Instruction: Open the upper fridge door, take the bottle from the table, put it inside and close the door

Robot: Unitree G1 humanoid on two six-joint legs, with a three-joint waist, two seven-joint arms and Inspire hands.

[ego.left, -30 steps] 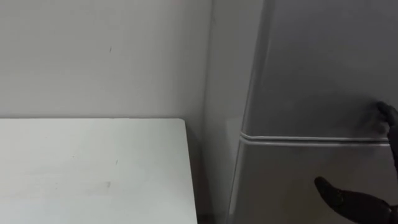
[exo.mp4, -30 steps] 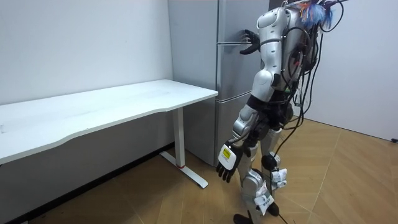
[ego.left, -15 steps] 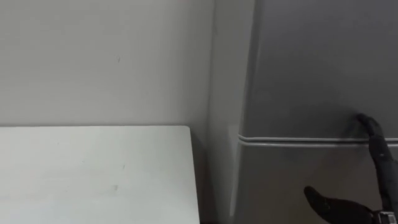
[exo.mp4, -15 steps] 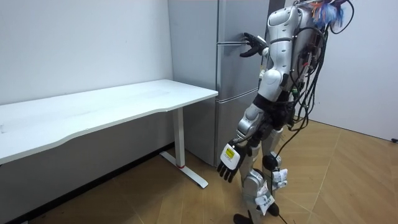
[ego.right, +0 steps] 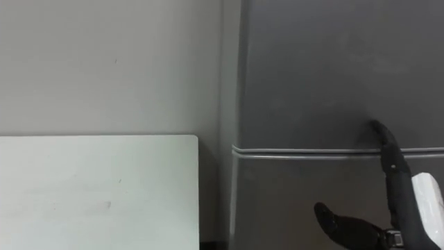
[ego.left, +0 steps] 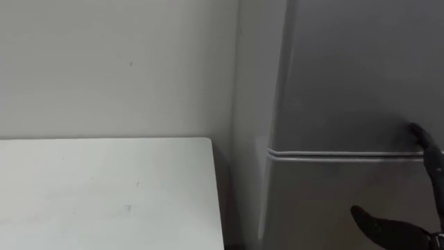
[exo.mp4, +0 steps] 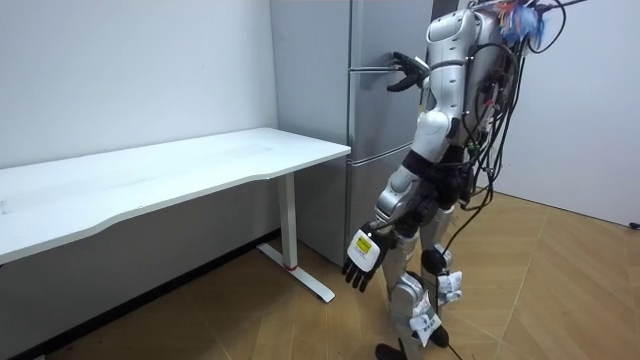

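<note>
A long white bench (exo.mp4: 180,165) stands with its back edge along a plain pale wall (exo.mp4: 130,70), and in the room view its front edge is slightly curved toward the room view's left. Near its end at the room view's right, it rests on a white leg (exo.mp4: 291,220) with a flat white foot (exo.mp4: 297,272), which lies on a light brown wooden floor (exo.mp4: 570,290). In the eye views the bench takes the lower left part, its right end is a straight edge, and just beside this edge runs a narrow dark gap (ego.left: 223,201).
</note>
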